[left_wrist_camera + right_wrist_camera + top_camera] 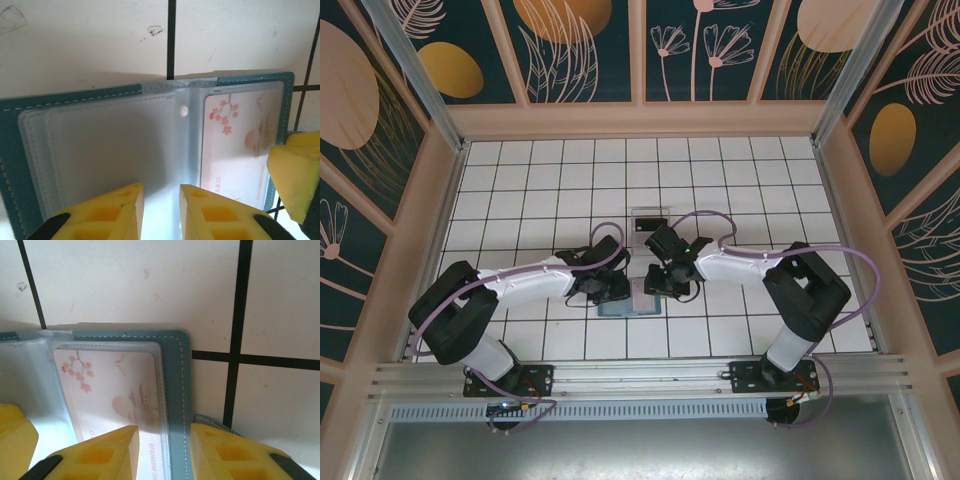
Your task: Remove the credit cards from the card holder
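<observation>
Near the middle of the worktop's (740,170) near edge, the card holder (628,302) is laid open and flat between the two arms. A clear tray (648,218) lies just beyond it, toward the far edge. In the holder's right-hand half, one credit card (115,390), pale with a pink blossom print, is seen tucked inside a clear sleeve (115,150). The left-hand sleeves look empty, though cards behind them cannot be ruled out.

The left end effector (161,192) is poised with its jaws a little apart over the sleeve beside the spine, and nothing is seen pinched between them. The right end effector (165,430) is also parted, its jaws set astride the stitched right edge of the cover. Whether the tips press down cannot be told.

The card is judged light, stiff and slick, and is probably gripped by its sleeve through friction. It is best taken by a short edge at the sleeve's mouth and drawn out flat along its own plane. On which side the mouth lies cannot be made out. The holder is judged soft and light, and is likely to be dragged along unless its cover is pinned down.
</observation>
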